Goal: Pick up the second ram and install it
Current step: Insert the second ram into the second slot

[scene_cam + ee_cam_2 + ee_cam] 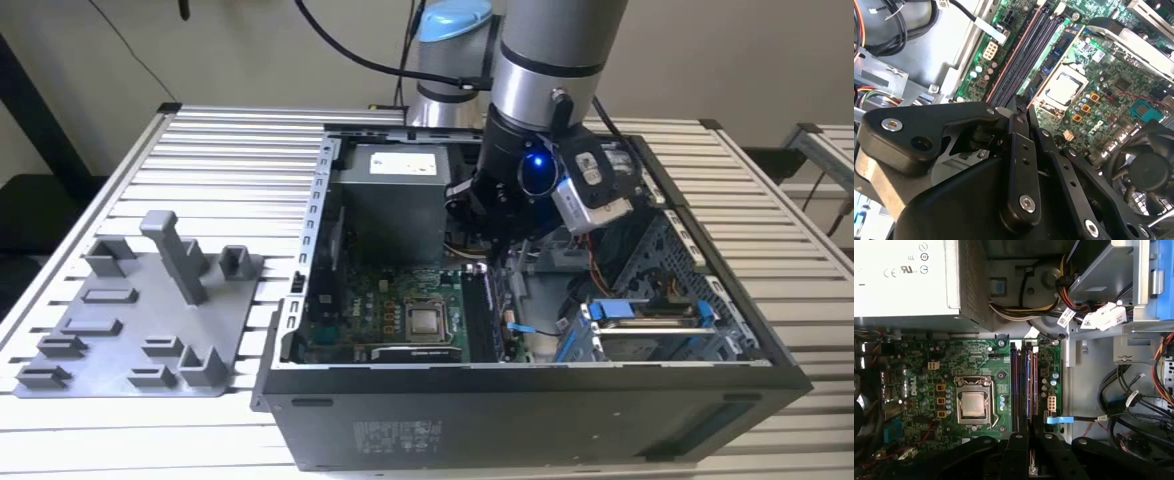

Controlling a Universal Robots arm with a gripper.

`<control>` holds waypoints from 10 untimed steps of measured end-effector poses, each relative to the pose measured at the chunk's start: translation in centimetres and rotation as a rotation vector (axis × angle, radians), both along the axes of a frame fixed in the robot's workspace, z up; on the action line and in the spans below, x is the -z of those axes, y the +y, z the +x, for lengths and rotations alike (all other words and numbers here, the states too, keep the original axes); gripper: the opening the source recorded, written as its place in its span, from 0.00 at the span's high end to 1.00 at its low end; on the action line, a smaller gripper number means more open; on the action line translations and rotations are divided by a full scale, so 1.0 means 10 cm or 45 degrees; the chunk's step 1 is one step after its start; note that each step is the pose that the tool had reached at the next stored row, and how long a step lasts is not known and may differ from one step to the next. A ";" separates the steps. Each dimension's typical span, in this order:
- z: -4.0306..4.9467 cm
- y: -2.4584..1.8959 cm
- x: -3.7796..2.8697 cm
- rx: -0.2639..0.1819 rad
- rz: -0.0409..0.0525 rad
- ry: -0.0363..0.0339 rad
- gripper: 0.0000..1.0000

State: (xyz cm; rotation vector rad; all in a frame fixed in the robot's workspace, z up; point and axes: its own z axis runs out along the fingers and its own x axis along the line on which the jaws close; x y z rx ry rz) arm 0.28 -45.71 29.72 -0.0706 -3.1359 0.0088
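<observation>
Stick, thin, flat, dark memory board, the second ram [1030,465], stands edge-on between black fingers of gripper [1030,436]. Jaws look clenched on it, a narrow gap between them. Long edge runs parallel to long black plastic memory slots [1015,385] on green motherboard [914,365]; judged so the contacts meet the slot squarely. Cannot tell whether seated.

First wrist view gives straight-down line along the slots, square silver processor socket [974,405] beside them. Second wrist view shows fingertips low, near slot ends. Exterior view adds grey plastic fixture plate with upright pegs [94,330] outside open black computer case [534,420].
</observation>
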 end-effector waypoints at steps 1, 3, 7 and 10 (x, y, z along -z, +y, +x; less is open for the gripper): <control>0.000 0.000 0.001 0.000 -0.001 -0.0001 0.86; 0.000 0.001 0.002 0.000 -0.003 -0.0001 0.86; 0.000 0.000 0.009 0.000 -0.002 -0.0001 0.86; 0.000 0.000 0.019 0.000 -0.002 -0.0001 0.86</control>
